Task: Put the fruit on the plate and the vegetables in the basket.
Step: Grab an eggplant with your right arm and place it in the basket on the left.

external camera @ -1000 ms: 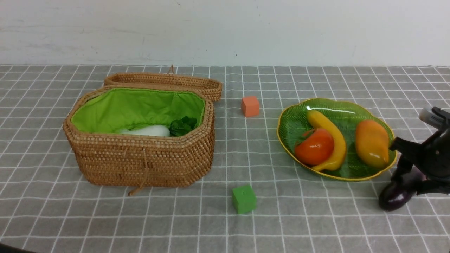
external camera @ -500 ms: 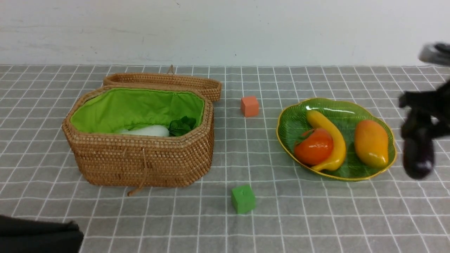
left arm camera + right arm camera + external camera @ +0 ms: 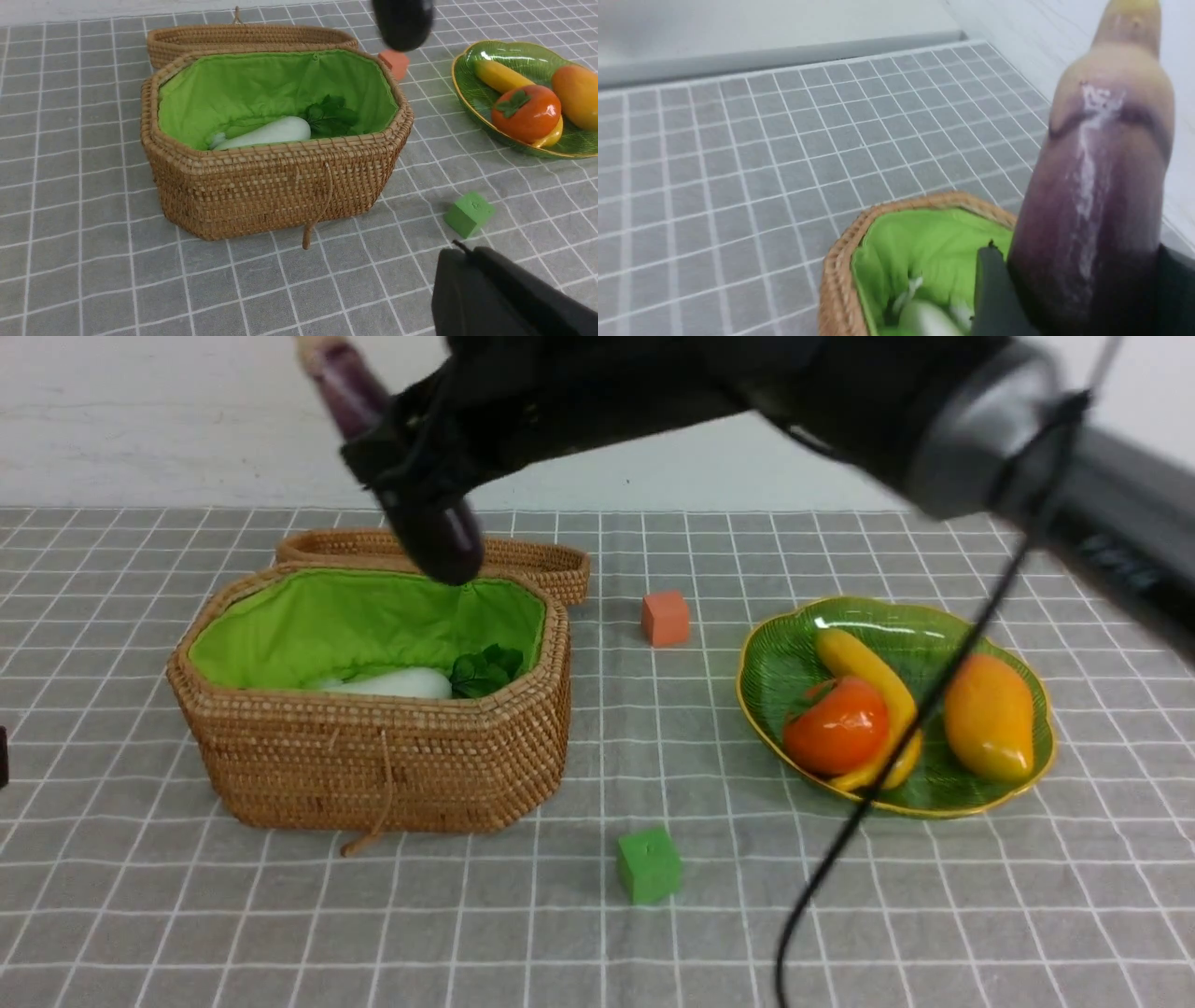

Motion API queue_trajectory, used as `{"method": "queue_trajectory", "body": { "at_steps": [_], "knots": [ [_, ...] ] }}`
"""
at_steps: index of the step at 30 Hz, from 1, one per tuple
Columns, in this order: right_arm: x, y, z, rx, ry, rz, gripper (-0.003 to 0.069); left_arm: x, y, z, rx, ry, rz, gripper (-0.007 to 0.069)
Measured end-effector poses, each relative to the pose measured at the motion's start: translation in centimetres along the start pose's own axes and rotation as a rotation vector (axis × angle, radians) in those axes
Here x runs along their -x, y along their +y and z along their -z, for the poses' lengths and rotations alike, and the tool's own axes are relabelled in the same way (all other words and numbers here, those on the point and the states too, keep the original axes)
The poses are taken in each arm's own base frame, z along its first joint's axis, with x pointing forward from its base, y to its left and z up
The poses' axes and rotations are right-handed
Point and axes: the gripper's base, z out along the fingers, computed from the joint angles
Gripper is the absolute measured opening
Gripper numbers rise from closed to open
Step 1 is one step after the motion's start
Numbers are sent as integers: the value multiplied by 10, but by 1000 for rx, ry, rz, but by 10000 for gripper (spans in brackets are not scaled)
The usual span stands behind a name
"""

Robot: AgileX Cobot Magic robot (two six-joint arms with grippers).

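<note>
Step in hand: right gripper [image 3: 411,476], clamped on the dark purple glossy eggplant [image 3: 439,537], upper left of the front frame, above the octagonal tan wicker basket [image 3: 373,765]. Next move, by judgement: lower over the green lining, then release.

Basket holds: white oblong radish [image 3: 397,683] with green leaves.

Green leaf-ribbed glass plate [image 3: 766,663], right of frame, holds: curved yellow banana [image 3: 864,663], round orange persimmon [image 3: 836,726], orange-yellow mango [image 3: 988,714].

Left gripper [image 3: 504,298]: jaws together, empty.

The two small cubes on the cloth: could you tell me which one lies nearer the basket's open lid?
The orange cube, beside the lid; the green cube sits nearer the camera.
</note>
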Motion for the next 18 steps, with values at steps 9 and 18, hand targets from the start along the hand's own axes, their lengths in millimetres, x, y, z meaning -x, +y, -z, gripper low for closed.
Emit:
{"method": "queue_trajectory", "body": {
  "at_steps": [9,18],
  "knots": [
    [-67,5,-63,-5,150,32,520,0,0,0,4,2,5,-10],
    [-25,-2,7,-39,376,-131,615,1,-3,0,-31,-6,-54,-13]
  ]
}}
